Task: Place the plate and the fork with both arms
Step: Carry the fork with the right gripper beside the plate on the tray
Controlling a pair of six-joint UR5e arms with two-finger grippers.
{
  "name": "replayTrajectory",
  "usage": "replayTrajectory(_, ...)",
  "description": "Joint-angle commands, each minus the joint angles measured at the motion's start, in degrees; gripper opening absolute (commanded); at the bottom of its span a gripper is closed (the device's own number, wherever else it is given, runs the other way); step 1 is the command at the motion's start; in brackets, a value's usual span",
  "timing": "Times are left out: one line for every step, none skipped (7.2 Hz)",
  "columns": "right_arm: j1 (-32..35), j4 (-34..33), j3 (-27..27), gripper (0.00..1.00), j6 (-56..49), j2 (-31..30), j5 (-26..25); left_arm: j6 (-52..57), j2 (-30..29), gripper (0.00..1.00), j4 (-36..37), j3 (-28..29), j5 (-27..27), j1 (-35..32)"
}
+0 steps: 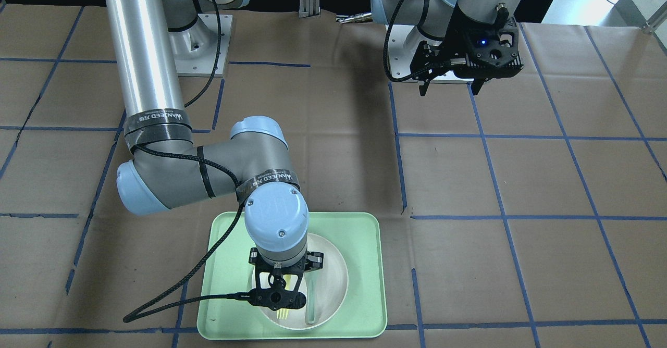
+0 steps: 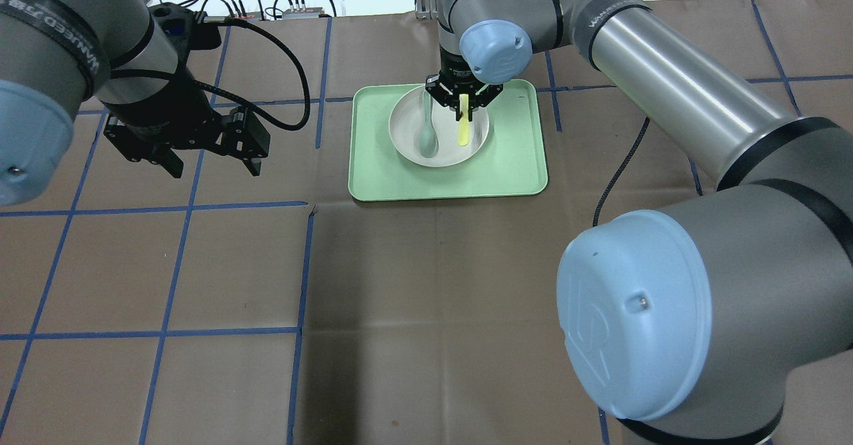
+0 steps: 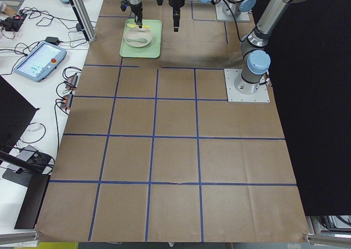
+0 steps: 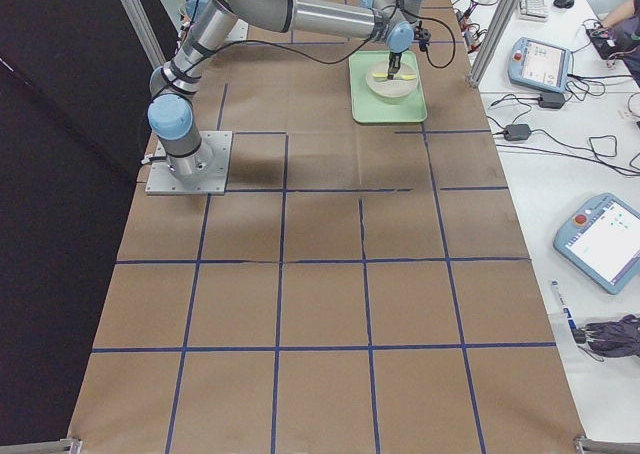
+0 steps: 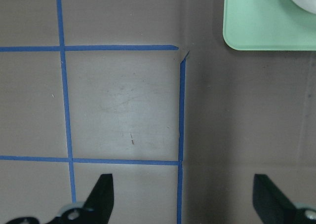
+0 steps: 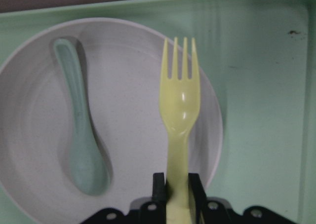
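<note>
A slim pale yellow plastic fork [image 6: 180,110] is held near its middle in the right gripper [image 6: 177,184]. The jaws are closed narrowly on the handle. The tines point away from the gripper, over the right part of a round off-white plate [image 6: 133,86]. It is not clear whether the tines touch the plate or hang just above it.

The fork looks light, thin and smooth. It is probably stiff enough to hold its line, but a grip this near the middle could let it pivot between the pads. The plate looks rigid and light. Its raised rim seems the only place for a two-finger pinch, and the free rim on the side away from the fork looks most open.

A grey-green spoon [image 6: 79,135] lies in the left part of the plate, bowl end toward the gripper, apart from the fork. It could slide if the plate tilts. The plate sits inside a rectangular mint-green tray [image 6: 256,110], whose raised edge may crowd a low approach.

The left gripper [image 2: 214,158] hangs well apart from the tray, over the brown table [image 5: 123,100] marked with blue tape lines. Its jaws are spread wide and hold nothing.
</note>
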Motion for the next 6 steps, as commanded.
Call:
replayTrajectory(-4.6,-0.8,7.1,0.01,-5.3,-4.1,-0.1,0.0,0.0,1.0,0.0,0.0,-0.3,0.0)
replayTrajectory(-7.1,-2.3,10.6,0.01,-8.0,-5.6,0.2,0.0,0.0,1.0,0.0,0.0,-0.4,0.0)
replayTrajectory(-7.7,-7.9,13.1,0.01,-9.1,-5.5,0.2,0.0,0.0,1.0,0.0,0.0,-0.5,0.0)
replayTrajectory(-7.7,-12.4,15.1,0.02,-8.6,-4.4,0.2,0.0,0.0,1.0,0.0,0.0,-0.5,0.0)
replayTrajectory(-7.7,-13.9,15.4,0.02,-8.5,-2.8,0.2,0.0,0.0,1.0,0.0,0.0,-0.5,0.0)
replayTrajectory(-7.6,-14.0,15.3,0.02,-8.3,-2.3,0.3,0.0,0.0,1.0,0.0,0.0,-0.5,0.0)
